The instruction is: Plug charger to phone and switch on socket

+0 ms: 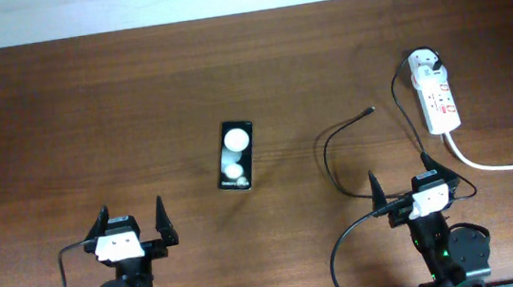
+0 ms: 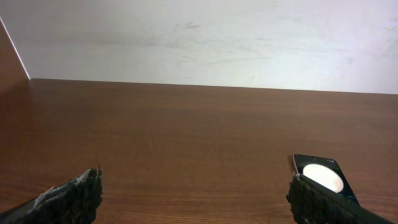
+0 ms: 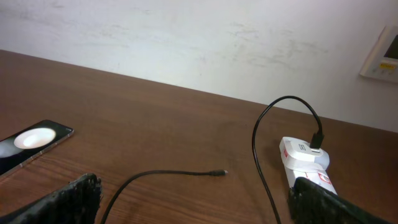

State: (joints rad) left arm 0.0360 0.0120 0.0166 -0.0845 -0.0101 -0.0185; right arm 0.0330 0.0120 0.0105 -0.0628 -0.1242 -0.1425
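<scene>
The charger (image 3: 186, 172) lies slack on the table (image 1: 90, 104), plugged into the socket (image 1: 440, 100), its free end well apart from the phone (image 1: 237, 155). The left gripper (image 2: 196, 199) and right gripper (image 3: 199, 202) gape wide, both empty (nothing begun, I judge). The next move is the left gripper's.
</scene>
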